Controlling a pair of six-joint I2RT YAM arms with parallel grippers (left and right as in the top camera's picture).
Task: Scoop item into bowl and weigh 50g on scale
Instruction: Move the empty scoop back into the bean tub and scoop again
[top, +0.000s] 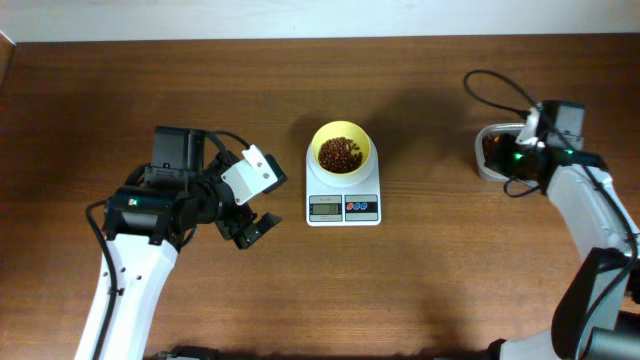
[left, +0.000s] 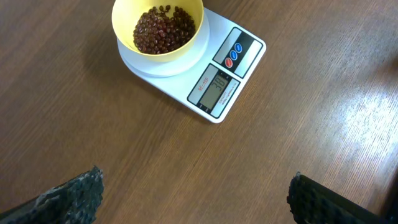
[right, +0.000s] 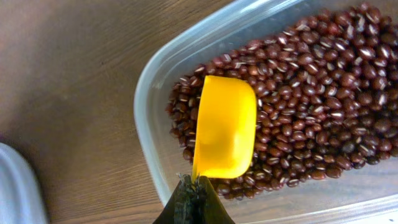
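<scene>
Found dark red-brown beans (top: 340, 153) in round pale yellow plastic bowl (top: 367, 150) atop white square digital scale (top: 343, 208), toward far edge of table (top: 200, 100). Saw left claw (top: 254, 231) released, right claw (right: 193, 198) grasping yellow plastic scoop (right: 225, 127) over clear plastic tub (right: 155, 93).

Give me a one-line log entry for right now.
left gripper open, empty, left of scale | right gripper shut on scoop | scoop on beans in tub | bowl on scale, partly filled | display reads 38

Scale display digits read 38; small red label beside them too blurry.
</scene>
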